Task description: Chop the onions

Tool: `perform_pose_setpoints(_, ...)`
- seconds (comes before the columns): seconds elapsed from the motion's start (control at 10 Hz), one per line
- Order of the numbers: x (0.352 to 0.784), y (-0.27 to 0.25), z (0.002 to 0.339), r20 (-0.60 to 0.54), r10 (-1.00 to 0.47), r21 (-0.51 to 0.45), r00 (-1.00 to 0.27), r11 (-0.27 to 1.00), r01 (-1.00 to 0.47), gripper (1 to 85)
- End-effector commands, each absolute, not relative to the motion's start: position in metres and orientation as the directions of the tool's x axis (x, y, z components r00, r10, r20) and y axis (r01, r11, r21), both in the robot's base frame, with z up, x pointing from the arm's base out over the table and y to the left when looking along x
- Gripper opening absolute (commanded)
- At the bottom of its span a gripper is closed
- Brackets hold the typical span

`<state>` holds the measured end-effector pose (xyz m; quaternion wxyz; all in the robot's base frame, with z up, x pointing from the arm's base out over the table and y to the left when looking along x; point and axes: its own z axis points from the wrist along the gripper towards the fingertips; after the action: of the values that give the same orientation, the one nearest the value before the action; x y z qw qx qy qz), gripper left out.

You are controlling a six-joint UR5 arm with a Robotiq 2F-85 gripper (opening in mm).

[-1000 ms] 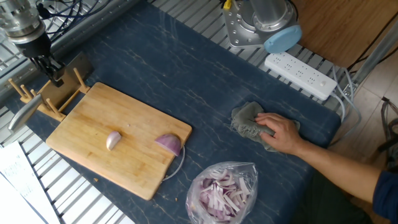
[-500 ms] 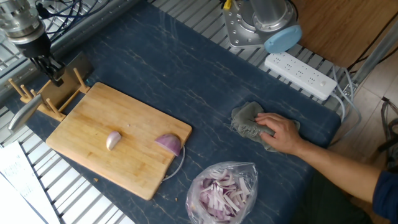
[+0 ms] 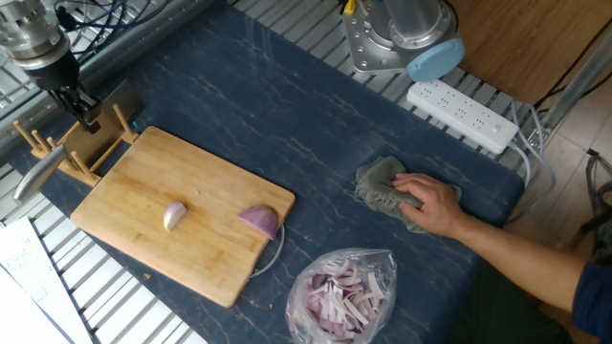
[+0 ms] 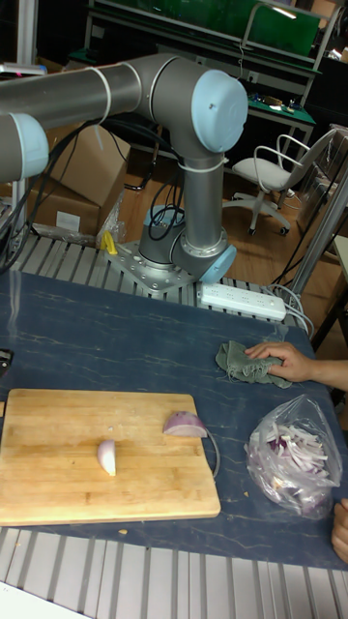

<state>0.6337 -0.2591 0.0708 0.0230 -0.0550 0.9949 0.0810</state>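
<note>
This looks like a robot lab, not a kitchen. A big grey robot arm with light blue caps (image 4: 184,97) is bolted to a desk with a dark blue mat (image 4: 116,338). Behind stand brown cardboard boxes (image 4: 72,189), a white office chair (image 4: 266,179) and a green-topped workbench (image 4: 290,106).

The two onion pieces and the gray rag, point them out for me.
small pale onion wedge (image 3: 174,216), fixed view, its middle.
purple onion half (image 3: 259,222), fixed view, domed top.
gray rag (image 3: 379,187), fixed view, uncovered left part.
</note>
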Motion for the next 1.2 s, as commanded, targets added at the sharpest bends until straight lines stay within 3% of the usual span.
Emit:
perform_pose_setpoints(0.0, 0.635, -0.258, 0.071, -0.057, -0.106, 0.166, -0.993, 0.979, -0.114, 17.3)
perform_pose_setpoints(0.5, 0.637, -0.261, 0.068, -0.057, -0.104, 0.15, -0.993, 0.982, -0.111, 15.0)
perform_pose_setpoints(0.7, 0.638, -0.263, 0.067, -0.048, -0.069, 0.128, -0.996, 0.989, -0.075, 1.0)
perform_pose_setpoints(1.1, 0.639, -0.263, 0.094, -0.04, -0.083, 0.053, -0.996, 0.995, -0.085, 1.0)
